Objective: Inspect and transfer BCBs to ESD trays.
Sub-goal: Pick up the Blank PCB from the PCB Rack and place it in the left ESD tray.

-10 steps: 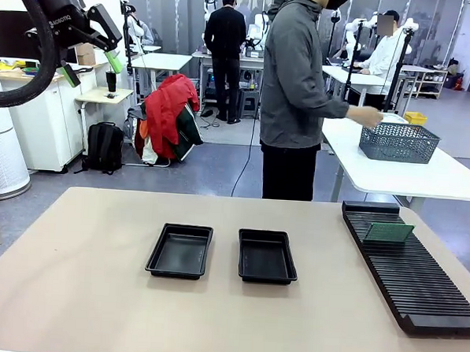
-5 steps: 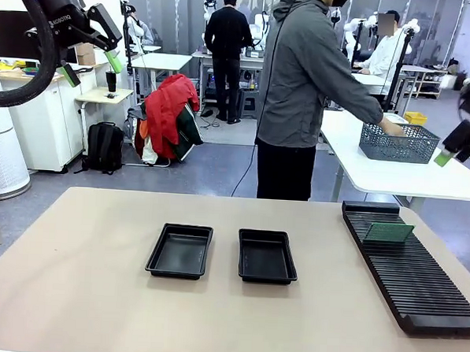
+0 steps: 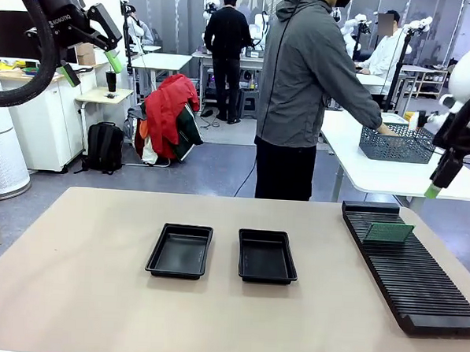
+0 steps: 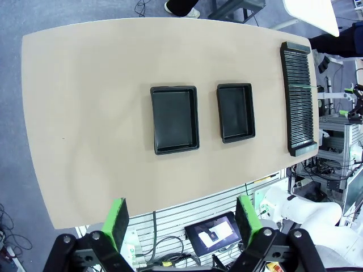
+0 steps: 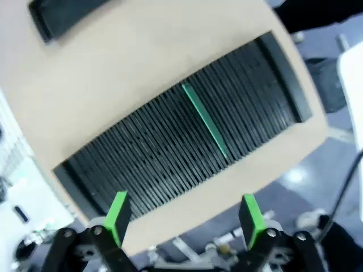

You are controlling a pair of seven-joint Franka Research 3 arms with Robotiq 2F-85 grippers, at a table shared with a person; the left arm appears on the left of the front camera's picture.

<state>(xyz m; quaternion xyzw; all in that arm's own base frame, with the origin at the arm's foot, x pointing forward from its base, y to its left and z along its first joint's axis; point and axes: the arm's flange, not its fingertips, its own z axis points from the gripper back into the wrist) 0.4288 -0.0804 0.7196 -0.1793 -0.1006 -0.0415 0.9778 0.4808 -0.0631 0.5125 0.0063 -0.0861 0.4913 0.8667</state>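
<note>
Two empty black ESD trays sit side by side mid-table, the left tray (image 3: pixel 179 251) (image 4: pixel 174 119) and the right tray (image 3: pixel 267 256) (image 4: pixel 236 112). One green BCB (image 3: pixel 388 231) (image 5: pixel 205 122) (image 4: pixel 300 86) stands on edge in a slot near the far end of the long black ribbed rack (image 3: pixel 411 276) (image 5: pixel 187 153) (image 4: pixel 299 99). My right gripper (image 3: pixel 435 186) (image 5: pixel 184 218) hangs open in the air above the rack's far end, apart from the board. High at the far left, my left gripper (image 3: pixel 91 67) (image 4: pixel 182 218) is open and holds nothing, well above the table.
A person in a grey hoodie (image 3: pixel 307 77) stands beyond the far edge, turned to a white side table, with a hand at a grey mesh basket (image 3: pixel 398 141). The tan tabletop (image 3: pixel 80 278) is bare around the trays. A corner of a tray (image 5: pixel 62 14) shows beyond the rack.
My right arm has come in from the right and moved down toward the rack's far end. The person has reached to the mesh basket. The left arm has not moved.
</note>
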